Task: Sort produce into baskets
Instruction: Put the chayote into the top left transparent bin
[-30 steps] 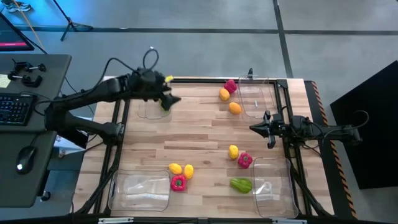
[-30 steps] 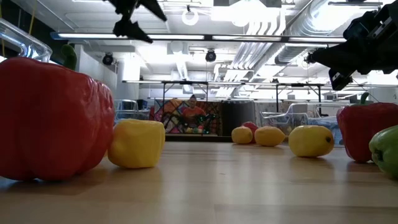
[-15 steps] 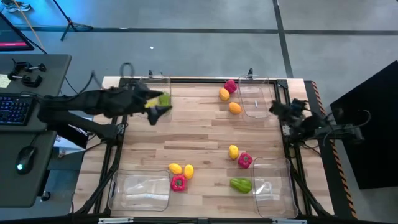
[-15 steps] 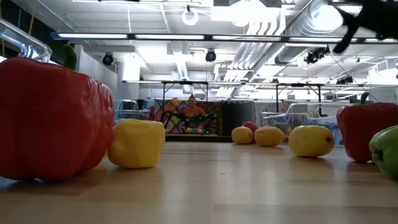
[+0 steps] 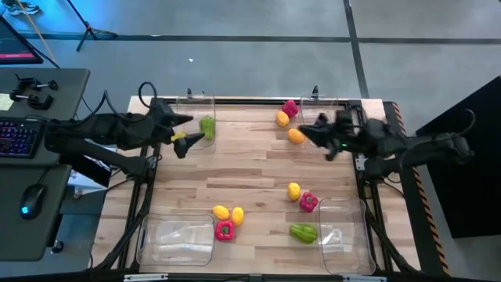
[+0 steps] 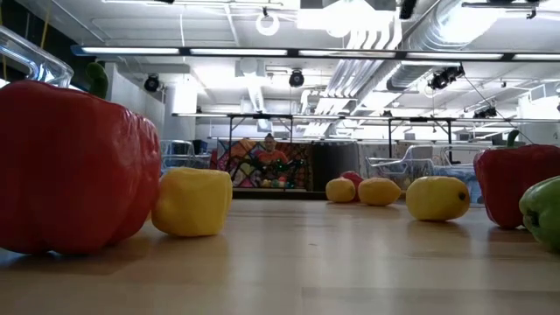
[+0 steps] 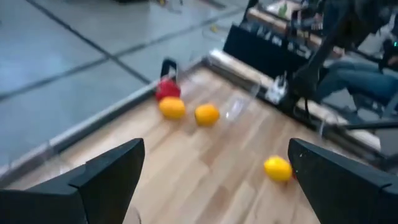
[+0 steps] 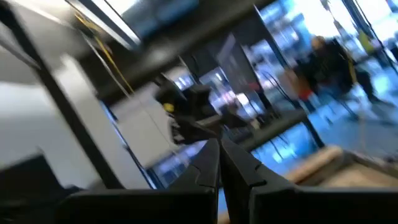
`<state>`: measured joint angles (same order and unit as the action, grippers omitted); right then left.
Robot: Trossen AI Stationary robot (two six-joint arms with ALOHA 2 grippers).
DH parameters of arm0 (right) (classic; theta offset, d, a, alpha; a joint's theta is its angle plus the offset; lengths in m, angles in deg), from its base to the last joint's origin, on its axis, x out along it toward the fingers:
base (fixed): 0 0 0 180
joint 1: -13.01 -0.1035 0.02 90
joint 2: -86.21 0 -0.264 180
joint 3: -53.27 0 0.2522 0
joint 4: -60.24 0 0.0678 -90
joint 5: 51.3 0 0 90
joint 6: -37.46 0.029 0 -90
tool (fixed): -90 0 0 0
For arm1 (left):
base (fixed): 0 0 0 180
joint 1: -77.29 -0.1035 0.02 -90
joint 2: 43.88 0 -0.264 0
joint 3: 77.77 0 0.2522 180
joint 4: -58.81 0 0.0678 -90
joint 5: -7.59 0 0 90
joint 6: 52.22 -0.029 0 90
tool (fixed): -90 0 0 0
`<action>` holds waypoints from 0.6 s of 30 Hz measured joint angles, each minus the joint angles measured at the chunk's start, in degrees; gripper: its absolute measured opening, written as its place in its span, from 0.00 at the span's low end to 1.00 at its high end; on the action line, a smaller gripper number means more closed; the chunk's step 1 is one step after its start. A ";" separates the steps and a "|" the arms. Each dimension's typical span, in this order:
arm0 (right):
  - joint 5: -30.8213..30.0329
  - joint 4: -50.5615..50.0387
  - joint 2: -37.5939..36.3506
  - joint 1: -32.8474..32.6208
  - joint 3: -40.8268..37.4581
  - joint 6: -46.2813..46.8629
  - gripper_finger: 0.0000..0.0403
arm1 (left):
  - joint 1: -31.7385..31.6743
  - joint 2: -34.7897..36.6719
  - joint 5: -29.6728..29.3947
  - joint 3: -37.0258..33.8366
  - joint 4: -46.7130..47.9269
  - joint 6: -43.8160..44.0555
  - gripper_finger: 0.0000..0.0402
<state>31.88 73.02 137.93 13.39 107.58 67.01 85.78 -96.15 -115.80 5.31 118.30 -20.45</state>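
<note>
The wooden worktop (image 5: pixel 250 168) held four clear baskets. Only one green piece (image 5: pixel 207 126) lay in the far-left basket (image 5: pixel 190 106). The left hand (image 5: pixel 185 135) hung beside it, fingers spread and empty. The right hand (image 5: pixel 308 135), clenched on nothing, hovered by an orange piece (image 5: pixel 295 135). Nine pieces were left outside.

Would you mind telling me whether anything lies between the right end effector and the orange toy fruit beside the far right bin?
Nothing visible does: the shut right end effector hovers next to the small orange plastic fruit.

Open table centre (image 5: pixel 250 168), produce clusters (image 5: pixel 227 219) around it
</note>
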 joint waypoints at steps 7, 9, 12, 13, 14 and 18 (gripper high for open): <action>6.92 -28.12 11.78 0.28 17.46 2.97 0.13 | 4.66 1.89 -1.82 0.00 3.15 2.55 0.96; 10.59 -37.41 14.40 0.36 22.88 3.83 0.24 | 5.25 2.77 -2.93 0.00 3.22 2.30 0.96; 11.92 -49.90 18.20 -0.51 30.19 5.69 0.43 | 5.50 4.10 -3.53 0.00 3.51 2.17 0.96; 12.05 -53.56 19.37 -0.92 32.43 6.02 0.50 | 5.51 4.52 -3.54 0.00 3.72 2.17 0.96; 12.51 -57.19 20.52 -1.25 34.55 6.02 0.57 | 5.51 4.85 -3.53 0.00 3.93 2.15 0.96; 16.30 -71.37 25.48 -2.64 42.42 6.02 0.79 | 5.51 6.12 -3.43 0.00 4.74 2.08 0.96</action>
<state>48.18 1.65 163.41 10.75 150.00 73.03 91.29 -90.03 -119.23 5.31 123.05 -18.37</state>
